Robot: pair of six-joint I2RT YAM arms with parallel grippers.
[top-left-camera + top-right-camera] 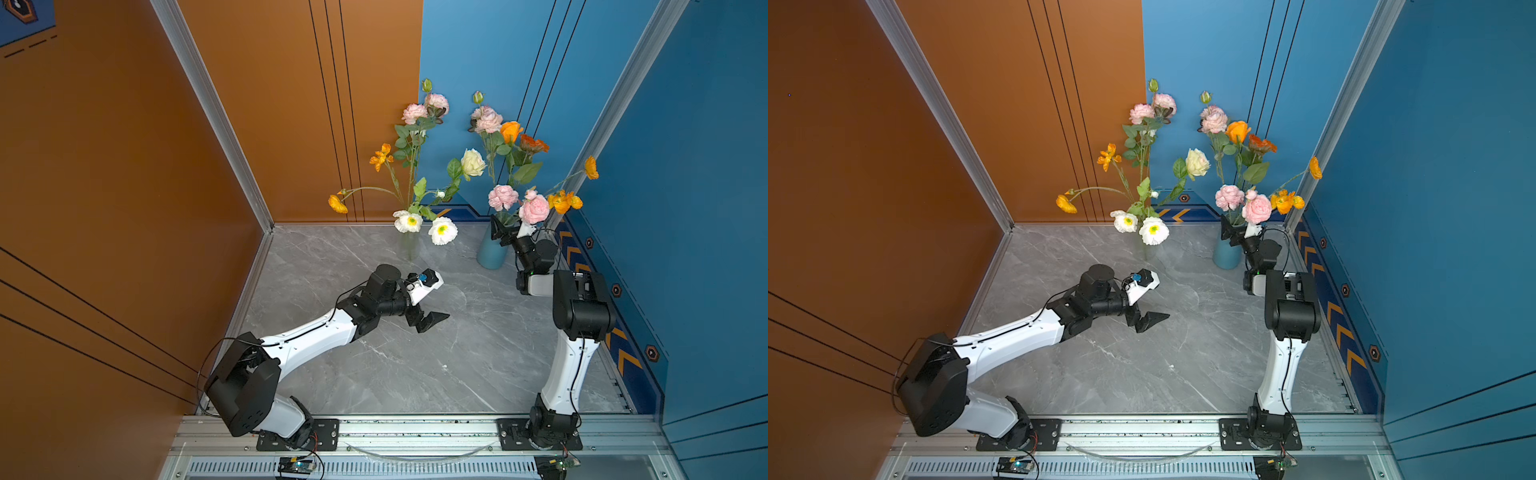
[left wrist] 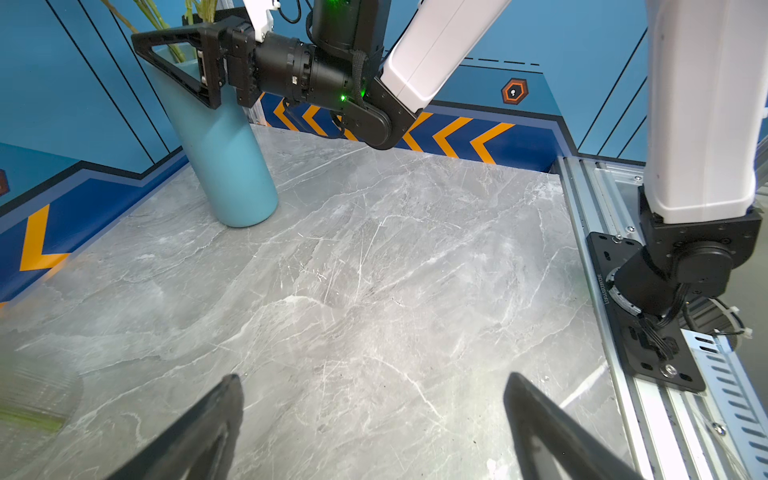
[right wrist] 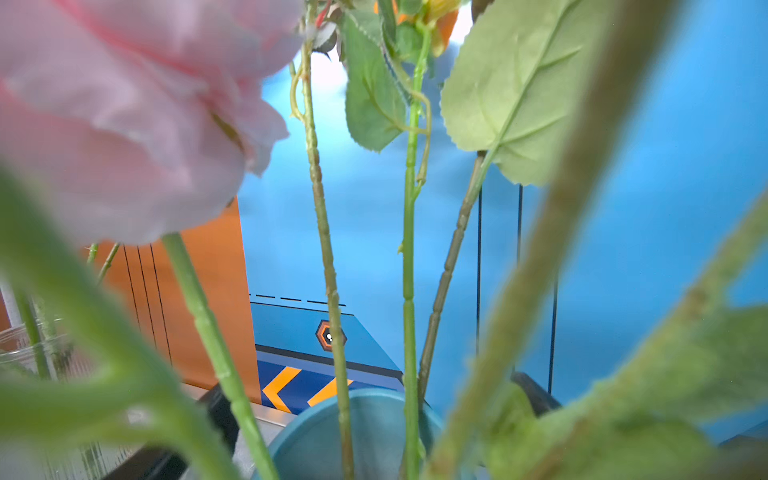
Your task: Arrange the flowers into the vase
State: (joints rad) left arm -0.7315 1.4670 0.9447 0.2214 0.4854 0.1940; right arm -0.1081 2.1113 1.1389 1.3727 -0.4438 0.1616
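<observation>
Closest to me, along the bottom edge of both top views, runs the metal rail (image 1: 415, 428) carrying both arm bases. Mid-frame, the left claw (image 1: 432, 321) hangs spread and empty over the marble table (image 1: 457, 365). At upper right, the right claw (image 1: 503, 233) sits at the mouth of the blue vase (image 1: 490, 255), jaws parted either side of the rim, pinching nothing that I can make out. The flowers (image 1: 505, 195) stand in that vase. A second bunch (image 1: 411, 183) fills the glass vase (image 1: 409, 245) to its left, and none lies on the table.

I'd call this the letting-go after a placement. Next it should back out slowly, clear of the stems, without tipping the vase. Only the right wrist view shows stems (image 3: 409, 291) dropping inside the rim, beside a blurred pink bloom (image 3: 124, 124). Only the left wrist view shows the blue vase's whole upright body.
</observation>
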